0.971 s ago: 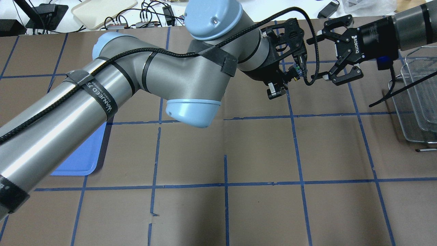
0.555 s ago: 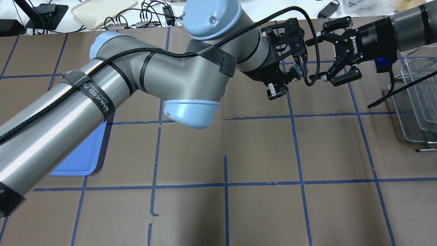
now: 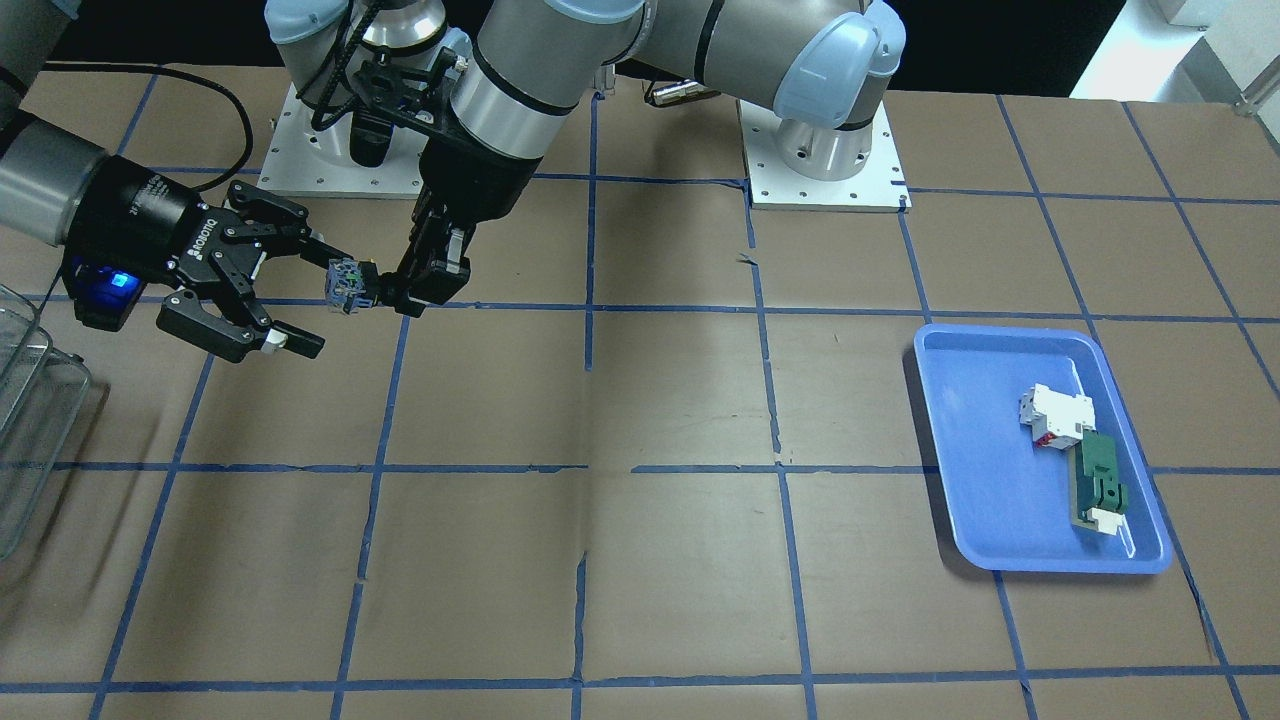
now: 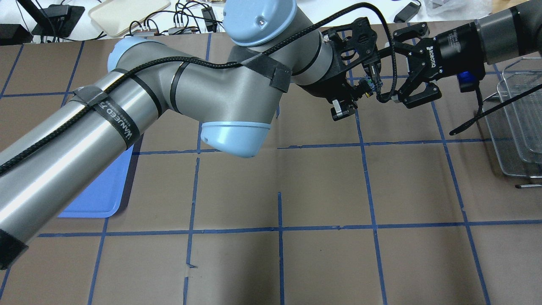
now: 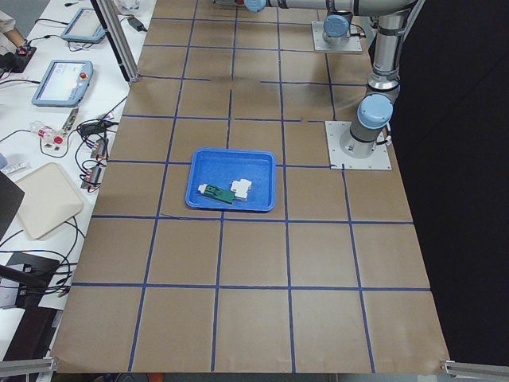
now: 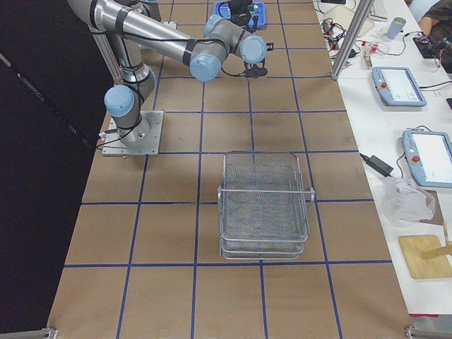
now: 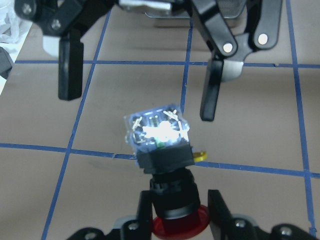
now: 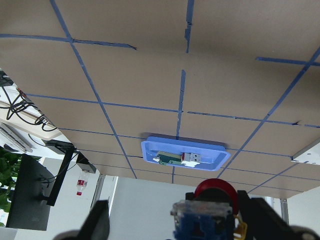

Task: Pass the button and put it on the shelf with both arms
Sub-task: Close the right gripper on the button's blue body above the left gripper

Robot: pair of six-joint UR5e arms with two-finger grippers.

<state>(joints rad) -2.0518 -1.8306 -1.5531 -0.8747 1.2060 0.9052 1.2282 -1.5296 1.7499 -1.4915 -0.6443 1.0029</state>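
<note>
The left gripper (image 3: 388, 297) had its fingers clamped on the red-capped end of the button (image 3: 347, 286). It held the button out level in the air above the table, a little way off from the shelf (image 6: 265, 205). The base was turned toward the shelf, I'd guess so the other arm had bare body to grasp. The right gripper (image 3: 322, 305), reaching out from the shelf's side, stood spread wide with a finger on either side of that base, touching nothing as far as I could tell. The hand-over looked set but not made — closing squarely on so small a base seemed the tricky part.
</note>
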